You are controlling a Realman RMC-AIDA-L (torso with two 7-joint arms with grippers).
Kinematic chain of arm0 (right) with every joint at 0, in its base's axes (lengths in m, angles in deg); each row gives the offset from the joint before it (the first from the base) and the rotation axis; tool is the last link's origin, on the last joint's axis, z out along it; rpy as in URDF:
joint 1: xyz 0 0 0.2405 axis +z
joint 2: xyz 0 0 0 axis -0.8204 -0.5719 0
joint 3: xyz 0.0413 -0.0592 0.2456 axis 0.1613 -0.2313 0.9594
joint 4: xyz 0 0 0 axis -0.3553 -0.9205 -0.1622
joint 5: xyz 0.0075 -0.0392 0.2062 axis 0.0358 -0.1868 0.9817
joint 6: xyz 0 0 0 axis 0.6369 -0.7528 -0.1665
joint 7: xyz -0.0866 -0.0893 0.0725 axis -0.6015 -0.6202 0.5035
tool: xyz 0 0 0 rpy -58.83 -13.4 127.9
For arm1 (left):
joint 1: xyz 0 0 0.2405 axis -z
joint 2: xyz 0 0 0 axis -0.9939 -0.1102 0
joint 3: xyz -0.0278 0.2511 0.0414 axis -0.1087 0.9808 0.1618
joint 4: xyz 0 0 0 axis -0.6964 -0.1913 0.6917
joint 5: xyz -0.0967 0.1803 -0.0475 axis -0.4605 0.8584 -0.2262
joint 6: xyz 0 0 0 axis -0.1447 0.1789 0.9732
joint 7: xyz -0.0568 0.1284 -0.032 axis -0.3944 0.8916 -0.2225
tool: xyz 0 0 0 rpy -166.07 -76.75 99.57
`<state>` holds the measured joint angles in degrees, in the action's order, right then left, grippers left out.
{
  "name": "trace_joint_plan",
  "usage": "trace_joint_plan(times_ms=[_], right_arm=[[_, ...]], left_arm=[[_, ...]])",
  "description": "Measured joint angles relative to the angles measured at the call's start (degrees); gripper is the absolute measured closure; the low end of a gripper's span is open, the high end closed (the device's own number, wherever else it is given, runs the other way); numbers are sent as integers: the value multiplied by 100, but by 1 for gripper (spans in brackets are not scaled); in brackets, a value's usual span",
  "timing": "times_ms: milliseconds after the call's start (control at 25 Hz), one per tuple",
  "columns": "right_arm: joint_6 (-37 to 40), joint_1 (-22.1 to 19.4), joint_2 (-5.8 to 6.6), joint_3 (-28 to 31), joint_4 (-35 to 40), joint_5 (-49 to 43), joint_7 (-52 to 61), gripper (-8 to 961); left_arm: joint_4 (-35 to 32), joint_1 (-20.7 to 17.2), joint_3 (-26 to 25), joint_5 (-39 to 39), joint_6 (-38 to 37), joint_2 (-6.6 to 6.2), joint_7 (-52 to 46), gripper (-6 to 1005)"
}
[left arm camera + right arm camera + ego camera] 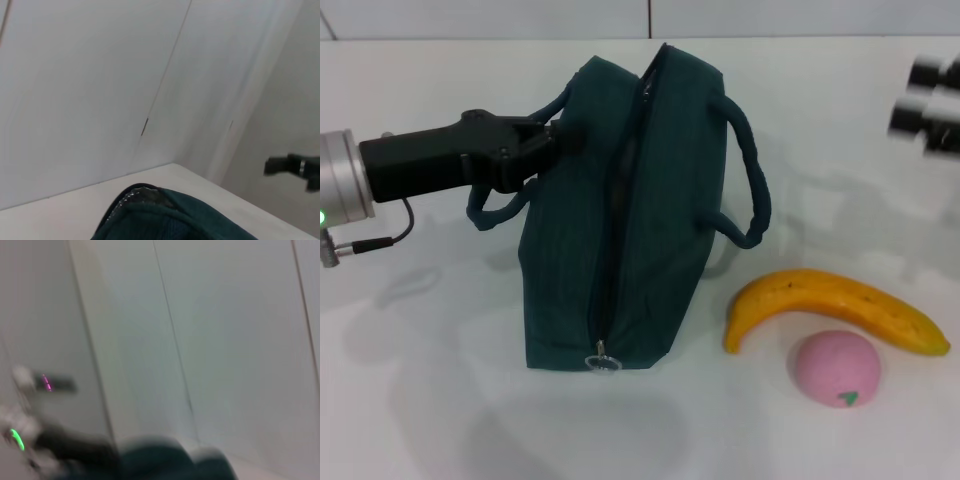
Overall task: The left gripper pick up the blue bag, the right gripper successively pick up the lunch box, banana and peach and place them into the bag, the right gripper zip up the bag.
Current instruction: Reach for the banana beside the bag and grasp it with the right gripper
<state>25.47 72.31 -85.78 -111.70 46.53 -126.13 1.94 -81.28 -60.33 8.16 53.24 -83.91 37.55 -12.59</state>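
The blue bag (620,230) stands upright on the white table, its top zipper open along its length and the zipper pull (604,358) at the near end. My left gripper (552,142) is shut on the bag's left side near the top edge. The bag's top also shows in the left wrist view (165,215). A yellow banana (835,305) lies to the right of the bag, with a pink peach (837,368) just in front of it. My right gripper (932,100) is at the far right edge, away from everything. The lunch box is not in view.
The bag's right handle (750,170) loops outward toward the banana. The white table (440,400) ends at a back wall. The right gripper also shows far off in the left wrist view (295,167).
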Motion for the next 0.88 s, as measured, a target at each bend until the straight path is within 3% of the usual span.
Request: trace_joint_plan(times_ms=[80,200,280,880], right_arm=[[-142,-343,-472,740,1051,-1612,679,244],[203,-452,-1093,1488,1890,-3280,1327,245],[481,-347,-1207,1594,2023,-3807,1594,246],[804,1107,-1288,679,2000,-6182,3096,249]], left_arm=[[15,12,-2,-1,12,-1,16,955],[58,62,-2,0,38,0,23,955],[90,119,-1,0,103,12,27,955],[358,351,12,14,248,-3,37,955]])
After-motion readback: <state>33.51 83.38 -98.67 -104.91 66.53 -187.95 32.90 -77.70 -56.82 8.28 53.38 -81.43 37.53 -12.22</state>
